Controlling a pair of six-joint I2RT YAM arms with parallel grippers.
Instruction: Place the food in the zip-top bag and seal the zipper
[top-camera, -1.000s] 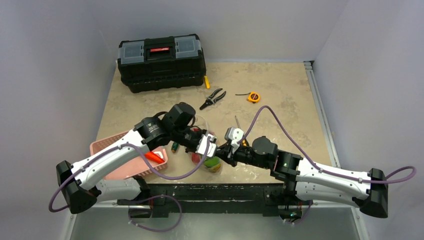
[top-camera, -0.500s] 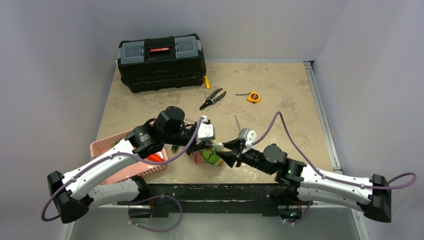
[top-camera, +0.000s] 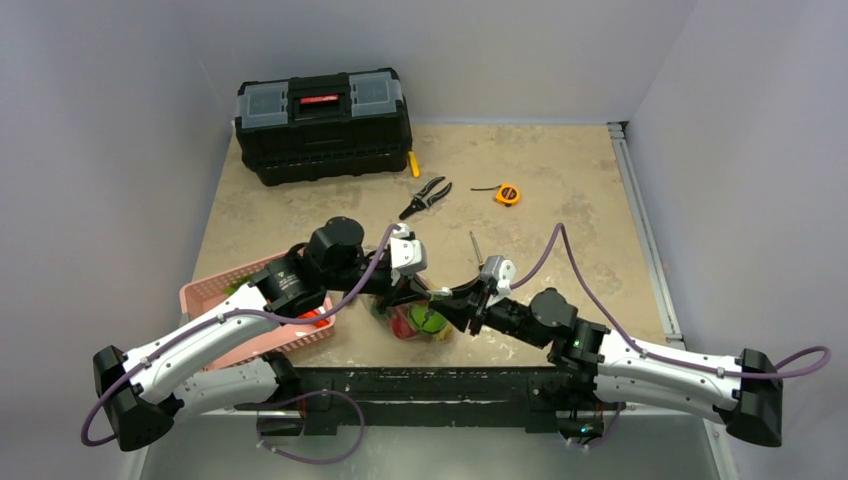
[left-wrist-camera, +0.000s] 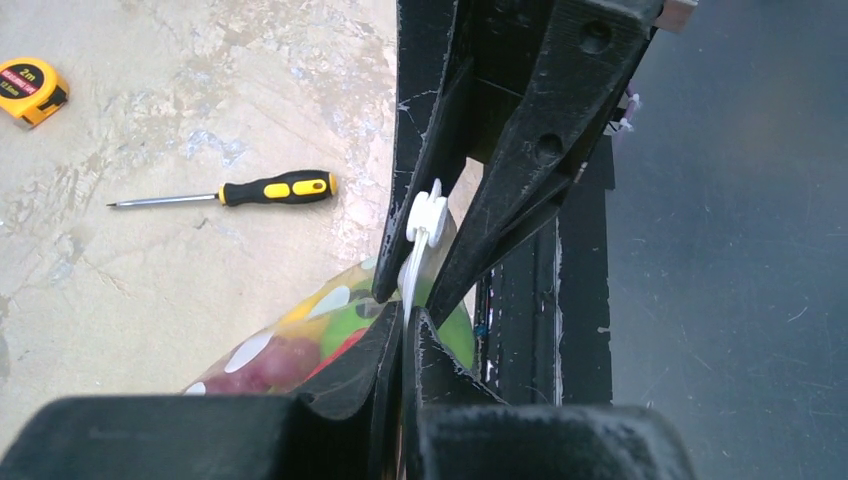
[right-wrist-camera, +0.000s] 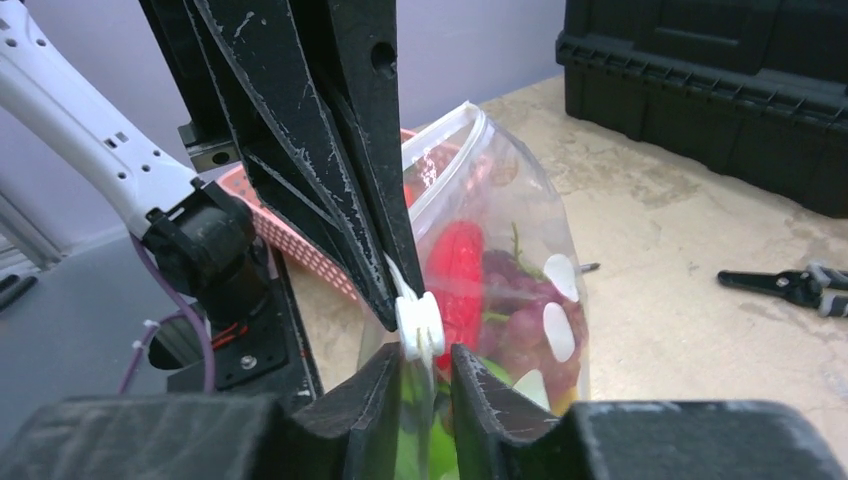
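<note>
Since the food (right-wrist-camera: 455, 265) sits inside the bag (right-wrist-camera: 530, 240) hanging below my grippers, sealing is the step in hand. My left gripper (left-wrist-camera: 405, 318) pinches the zipper (right-wrist-camera: 462, 113), touching my right gripper (right-wrist-camera: 425, 358), which is narrowed on the slider (right-wrist-camera: 418, 325). Next, I judge, the right must draw the slider away along the open strip.

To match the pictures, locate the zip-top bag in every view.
Top external: zip-top bag just below centre, right of the pink basket.
Left wrist: bag at bottom centre-left.
Right wrist: bag at centre.
Shared landmark: white slider on its mouth, both wrist views; too small from above.
</note>
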